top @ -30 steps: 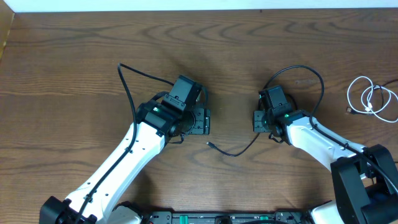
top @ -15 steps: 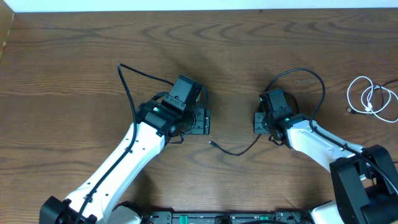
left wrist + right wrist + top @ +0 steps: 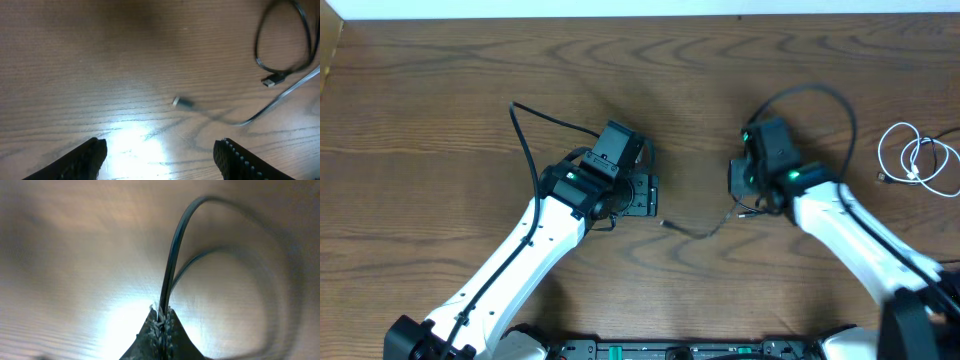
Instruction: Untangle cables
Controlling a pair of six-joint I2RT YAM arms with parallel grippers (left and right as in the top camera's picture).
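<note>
Black cable (image 3: 704, 234) roughly left-right (plug leftward)

Even overhead light, glare on table (image 3: 131, 141), right-wrist view blurred, perhaps motion

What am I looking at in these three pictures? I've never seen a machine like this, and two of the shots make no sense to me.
These are two robot arms at a wooden table. The wide picture comes from a fixed camera above. In it, the left arm and the right arm are the white limbs reaching in from the bottom edge. The other two pictures come from a small camera on each wrist, looking along that arm's two-fingered tool. In the left wrist picture, the left tool is open and empty, with its dark fingers in the bottom corners. In the blurred right wrist picture, the right tool is pinched shut on a thin black cable. That cable's free plug is in front of the left tool. A white cable lies coiled near the table's right edge, apart from both arms.
</note>
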